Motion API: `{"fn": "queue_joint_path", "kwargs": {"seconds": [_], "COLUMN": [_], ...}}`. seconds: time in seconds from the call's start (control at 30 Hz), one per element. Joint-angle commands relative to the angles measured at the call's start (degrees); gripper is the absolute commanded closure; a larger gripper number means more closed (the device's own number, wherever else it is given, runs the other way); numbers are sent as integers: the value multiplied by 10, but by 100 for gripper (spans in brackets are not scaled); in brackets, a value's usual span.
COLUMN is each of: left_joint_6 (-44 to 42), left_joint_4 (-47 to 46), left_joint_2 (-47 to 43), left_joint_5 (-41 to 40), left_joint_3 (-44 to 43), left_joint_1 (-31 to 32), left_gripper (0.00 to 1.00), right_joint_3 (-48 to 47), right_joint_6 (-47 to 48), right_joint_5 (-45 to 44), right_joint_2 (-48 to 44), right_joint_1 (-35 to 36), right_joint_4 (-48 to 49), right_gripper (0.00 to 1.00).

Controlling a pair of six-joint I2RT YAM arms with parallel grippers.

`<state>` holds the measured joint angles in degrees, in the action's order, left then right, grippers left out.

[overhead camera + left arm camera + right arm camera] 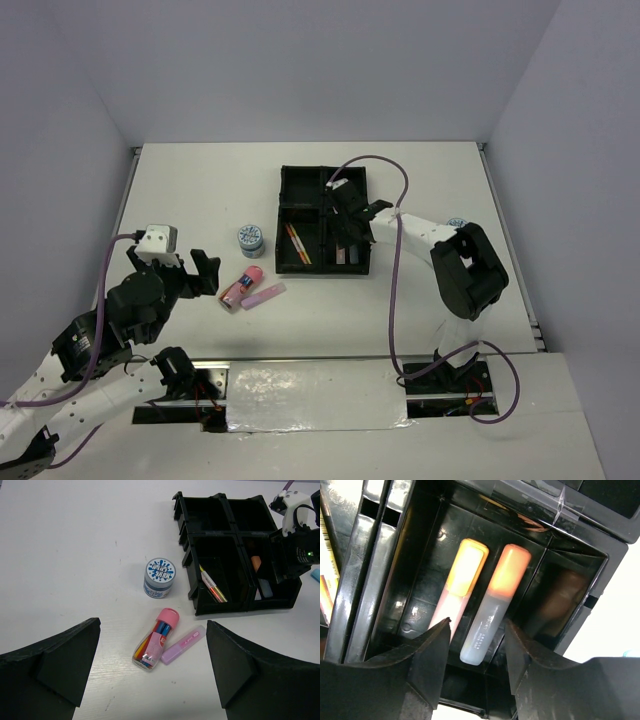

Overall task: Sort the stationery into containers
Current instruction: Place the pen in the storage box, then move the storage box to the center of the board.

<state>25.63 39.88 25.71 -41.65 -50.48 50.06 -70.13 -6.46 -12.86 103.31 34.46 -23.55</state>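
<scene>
The black tray [300, 182] has four compartments. My right gripper [352, 222] is open, low over the near right compartment [555, 575]. Its open fingers straddle an orange-capped marker [492, 607], not touching it. A yellow-capped marker [460, 580] lies beside it. Thin orange pens [297, 243] lie in the near left compartment. On the table left of the tray are a blue-white jar, a pink tube [240, 287] and a purple marker [264, 296]. They also show in the left wrist view: jar [160, 577], tube [156, 644], marker [183, 644]. My left gripper [203, 272] is open and empty, just left of the tube.
A second jar shows partly behind the right arm, right of the tray. The two far compartments [220, 515] look dark. White walls enclose the table at the back and sides. The right arm's purple cable [390, 180] arcs over the tray.
</scene>
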Motion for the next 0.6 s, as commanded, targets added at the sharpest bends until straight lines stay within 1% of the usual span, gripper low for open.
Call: {"fn": "queue_joint_path", "kwargs": {"seconds": [0.0, 0.13, 0.2, 0.37, 0.57], "left_joint_6": [-8, -8, -8, -8, -8], "left_joint_4": [-16, -15, -15, -16, -16], "left_joint_2": [-6, -7, -8, -8, -7], "left_joint_5": [3, 3, 2, 4, 3], "left_joint_3": [-3, -3, -3, -1, -2], "left_joint_1": [-1, -1, -1, -2, -1], "left_gripper": [1, 1, 1, 1, 1], "right_joint_3": [-25, -31, -33, -25, -36], "right_joint_6": [5, 5, 1, 3, 3], "right_joint_5": [-11, -16, -21, -1, -5], "right_joint_2": [0, 10, 15, 2, 4], "right_joint_1": [-3, -7, -11, -10, -9], "right_joint_4": [3, -3, -7, 2, -10], "right_gripper": [45, 44, 41, 39, 37]}}
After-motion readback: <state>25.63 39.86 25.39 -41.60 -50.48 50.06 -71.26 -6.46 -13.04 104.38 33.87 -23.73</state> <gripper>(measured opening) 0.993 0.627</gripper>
